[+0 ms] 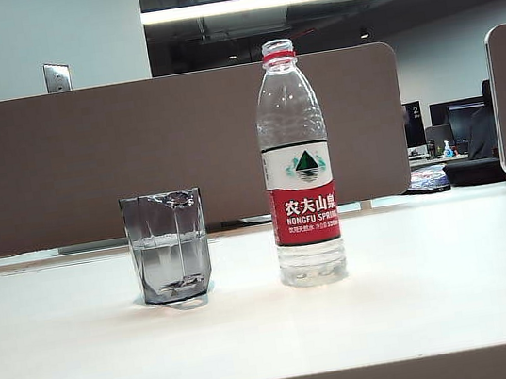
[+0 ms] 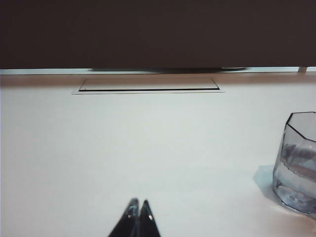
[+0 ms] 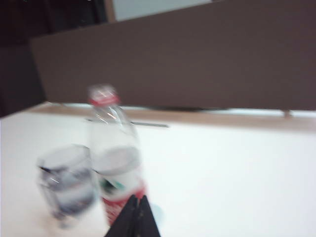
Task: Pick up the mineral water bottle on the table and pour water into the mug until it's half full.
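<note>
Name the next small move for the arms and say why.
Probably none beyond parking the right gripper. The mug already holds water to about half its height, and the mineral water bottle stands upright on the table, capless, beside it and apart. Both the right gripper and the left gripper are shut and empty, so pouring looks done.

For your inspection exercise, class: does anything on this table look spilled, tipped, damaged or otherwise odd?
Nothing stands out. The mineral water bottle stands upright with no cap, beside the upright mug, which holds water about halfway; the table shows no spill. The left gripper and right gripper are shut, holding nothing.
</note>
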{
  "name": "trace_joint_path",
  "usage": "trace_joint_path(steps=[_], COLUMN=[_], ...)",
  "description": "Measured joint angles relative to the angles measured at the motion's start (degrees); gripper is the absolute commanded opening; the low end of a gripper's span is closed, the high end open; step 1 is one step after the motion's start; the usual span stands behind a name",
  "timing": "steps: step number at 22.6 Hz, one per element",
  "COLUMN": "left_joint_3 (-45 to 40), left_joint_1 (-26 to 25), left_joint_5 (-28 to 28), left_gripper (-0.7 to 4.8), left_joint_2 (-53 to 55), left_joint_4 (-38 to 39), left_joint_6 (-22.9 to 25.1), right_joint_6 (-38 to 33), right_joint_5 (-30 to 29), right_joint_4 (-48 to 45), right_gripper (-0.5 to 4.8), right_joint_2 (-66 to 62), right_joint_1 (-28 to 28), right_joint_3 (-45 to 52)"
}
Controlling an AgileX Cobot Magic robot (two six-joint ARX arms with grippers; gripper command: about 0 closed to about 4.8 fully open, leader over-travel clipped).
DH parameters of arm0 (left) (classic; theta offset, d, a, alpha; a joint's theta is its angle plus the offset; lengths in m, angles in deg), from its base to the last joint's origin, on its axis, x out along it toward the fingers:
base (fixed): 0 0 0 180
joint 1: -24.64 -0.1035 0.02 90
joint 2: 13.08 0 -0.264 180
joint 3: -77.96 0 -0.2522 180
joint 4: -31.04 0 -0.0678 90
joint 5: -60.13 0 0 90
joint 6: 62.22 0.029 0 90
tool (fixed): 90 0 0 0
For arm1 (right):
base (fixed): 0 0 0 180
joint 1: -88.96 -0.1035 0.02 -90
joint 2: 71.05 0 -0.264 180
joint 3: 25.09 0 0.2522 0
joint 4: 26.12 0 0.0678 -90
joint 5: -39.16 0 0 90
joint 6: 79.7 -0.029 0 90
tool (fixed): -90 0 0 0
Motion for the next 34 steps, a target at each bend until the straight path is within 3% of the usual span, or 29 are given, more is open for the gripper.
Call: trace_joint_path(steps=[6,9,14,23,34], left_joint_3=[0.0,0.0,0.0,0.0,0.0], left_joint_1=[0.0,0.0,0.0,0.0,0.0], left_joint_5=[0.0,0.0,0.0,0.0,0.0], left_gripper=[-0.05,-0.05,-0.05,-0.06,-0.05], left_joint_2=[0.0,0.0,0.0,0.0,0.0], left_joint_4=[0.0,0.0,0.0,0.0,0.0], left_joint_6=[0.0,0.0,0.0,0.0,0.0], right_joint_6=[-0.1,-0.1,1.1,1.8,2.8], right_joint_5=[-1.5,-1.6,-0.5,7.5,7.6], right_joint_4=[5.6,13.0,16.8,20.2,20.2], right_gripper=[-0.01,-0.01,-0.01,-0.01,-0.01], right_joint_2=[9.6,14.1,16.3,16.9,16.9], right_joint_1=[8.8,14.0,16.6,17.5,17.5], right_joint_3=[3.1,3.1,3.1,3.1,3.1])
